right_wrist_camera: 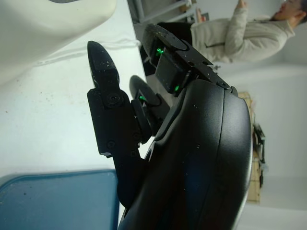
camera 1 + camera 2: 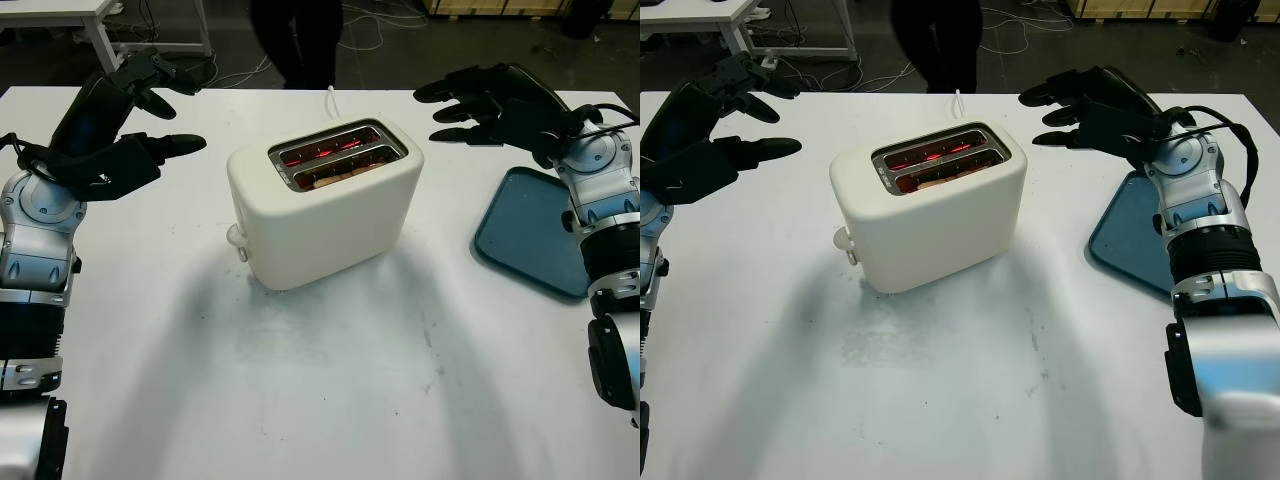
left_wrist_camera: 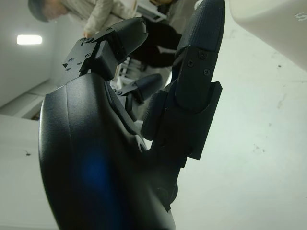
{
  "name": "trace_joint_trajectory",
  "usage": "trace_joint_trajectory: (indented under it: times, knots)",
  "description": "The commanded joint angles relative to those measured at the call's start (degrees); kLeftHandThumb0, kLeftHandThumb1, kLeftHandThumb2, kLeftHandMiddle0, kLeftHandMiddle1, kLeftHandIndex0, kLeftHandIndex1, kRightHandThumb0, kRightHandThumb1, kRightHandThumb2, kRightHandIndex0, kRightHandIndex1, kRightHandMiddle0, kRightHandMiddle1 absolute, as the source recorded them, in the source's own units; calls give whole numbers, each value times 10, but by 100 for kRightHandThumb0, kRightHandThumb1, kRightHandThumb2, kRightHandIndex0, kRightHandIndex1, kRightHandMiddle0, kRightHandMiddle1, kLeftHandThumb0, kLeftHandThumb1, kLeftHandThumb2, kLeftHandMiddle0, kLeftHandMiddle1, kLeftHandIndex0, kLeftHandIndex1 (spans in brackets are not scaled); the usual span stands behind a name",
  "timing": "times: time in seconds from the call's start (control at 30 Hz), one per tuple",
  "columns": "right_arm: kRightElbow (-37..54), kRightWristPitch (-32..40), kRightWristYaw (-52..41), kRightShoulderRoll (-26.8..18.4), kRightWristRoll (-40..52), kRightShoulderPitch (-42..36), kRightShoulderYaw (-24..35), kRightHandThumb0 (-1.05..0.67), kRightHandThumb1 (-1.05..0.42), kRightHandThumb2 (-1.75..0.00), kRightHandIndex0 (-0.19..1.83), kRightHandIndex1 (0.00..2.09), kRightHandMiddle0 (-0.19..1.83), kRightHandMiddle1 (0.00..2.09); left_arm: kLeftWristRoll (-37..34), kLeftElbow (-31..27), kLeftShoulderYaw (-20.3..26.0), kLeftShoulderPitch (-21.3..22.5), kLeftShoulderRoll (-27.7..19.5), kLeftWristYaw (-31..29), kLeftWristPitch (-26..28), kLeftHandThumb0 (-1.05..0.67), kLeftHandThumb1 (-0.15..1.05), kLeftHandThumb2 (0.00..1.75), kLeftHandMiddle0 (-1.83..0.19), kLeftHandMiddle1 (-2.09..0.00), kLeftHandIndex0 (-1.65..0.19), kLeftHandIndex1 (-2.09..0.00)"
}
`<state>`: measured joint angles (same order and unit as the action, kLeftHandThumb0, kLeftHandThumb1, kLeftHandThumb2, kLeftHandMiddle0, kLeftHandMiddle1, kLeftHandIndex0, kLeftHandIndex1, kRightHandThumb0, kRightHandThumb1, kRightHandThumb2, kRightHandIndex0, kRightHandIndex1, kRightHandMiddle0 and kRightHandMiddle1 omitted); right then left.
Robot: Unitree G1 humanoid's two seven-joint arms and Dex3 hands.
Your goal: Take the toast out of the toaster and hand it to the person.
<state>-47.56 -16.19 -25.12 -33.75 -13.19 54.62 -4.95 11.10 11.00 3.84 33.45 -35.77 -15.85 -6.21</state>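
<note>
Brown toast slice (image 2: 335, 175) sits low in the front slot of the cream plastic two-slot toaster (image 2: 325, 205) mid-table, elements glowing red; likely light, brittle and hot, so pinch its top edge gently. Left hand (image 2: 120, 150) and right hand (image 2: 490, 105) flank the toaster, open, holding nothing. Person (image 2: 297, 35) stands beyond the white table (image 2: 320, 380), blue tray (image 2: 525, 230) on the right.

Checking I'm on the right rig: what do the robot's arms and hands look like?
Both hands are matte black three-finger units with hard shells and visible screws: left hand, right hand. The arms behind them are silver-grey metal segments with black bands; a black cable loops by the right wrist and another by the left wrist. Green lights glow inside the right hand's knuckle housing.
</note>
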Motion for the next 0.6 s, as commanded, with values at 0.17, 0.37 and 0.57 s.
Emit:
trace_joint_trajectory:
  times: [0.17, 0.37, 0.57]
  knots:
    - [3, -2, 0, -4, 2, 8, 2, -37, -89, 0, 77, 0, 70, 0, 4, 2, -1, 6, -4, 1, -6, -79, 88, 0, -22, -128, -22, -107]
    - [3, -6, 3, -7, -3, 6, 0, -37, -89, 0, 77, 0, 70, 0, 4, 1, 1, 4, -6, 0, -6, -78, 88, 0, -22, -128, -22, -107]
    - [3, -2, 2, -5, -1, 7, 1, -39, -89, 0, 77, 0, 70, 0, 2, 4, 1, 6, -5, 0, -8, -79, 88, 0, -23, -128, -22, -107]
